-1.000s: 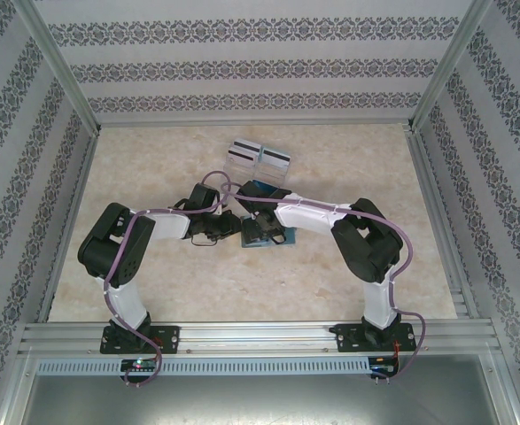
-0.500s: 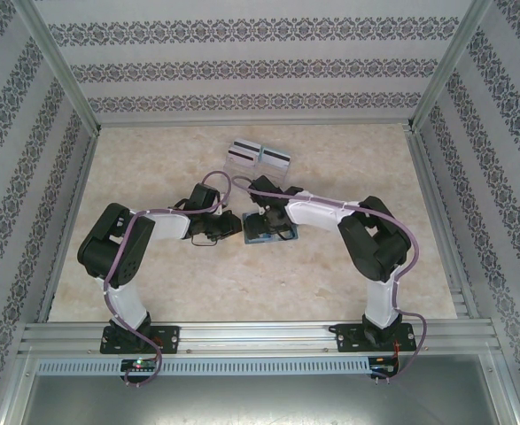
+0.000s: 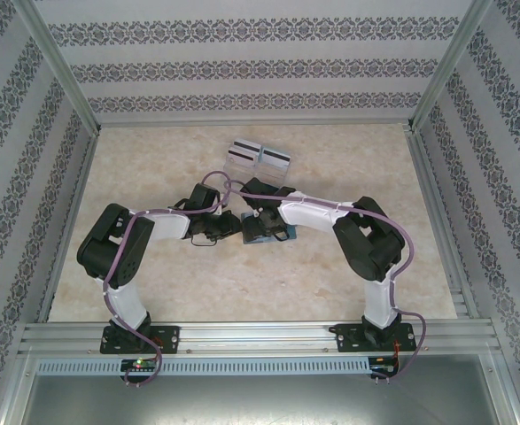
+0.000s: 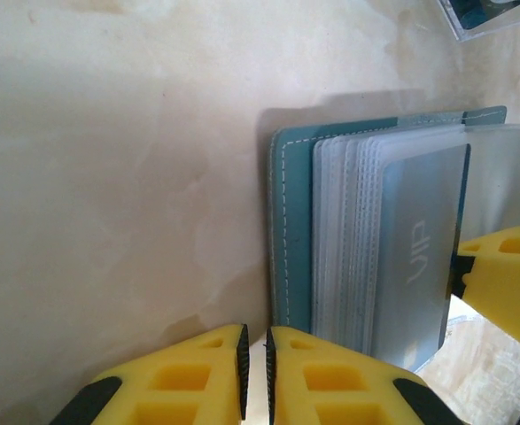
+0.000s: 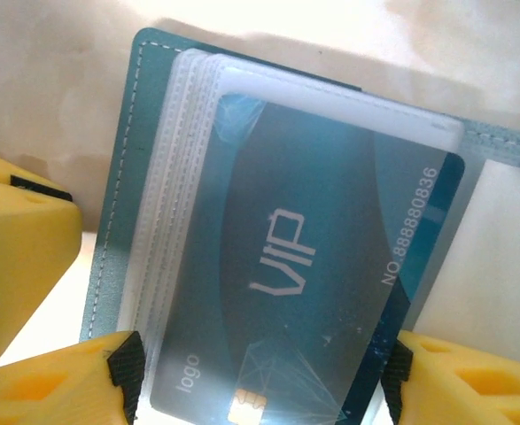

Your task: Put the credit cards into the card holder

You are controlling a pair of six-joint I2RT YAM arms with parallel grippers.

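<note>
Card holder [image 4: 291, 230] lies open at tabletop [image 3: 357, 283] middle, blue VIP card [image 5: 304, 266] seemingly inside top clear sleeve [image 4: 339, 221]. We see right end effector [image 5: 260, 390] spread, pads flanking card's chip end; contact unclear. Left end effector [image 4: 257, 367] nearly closed at holder's cover edge; whether it nips cover, we cannot tell. Risks: part-seated card drags back out with pads; holder flips shut if left hold slips.
</note>
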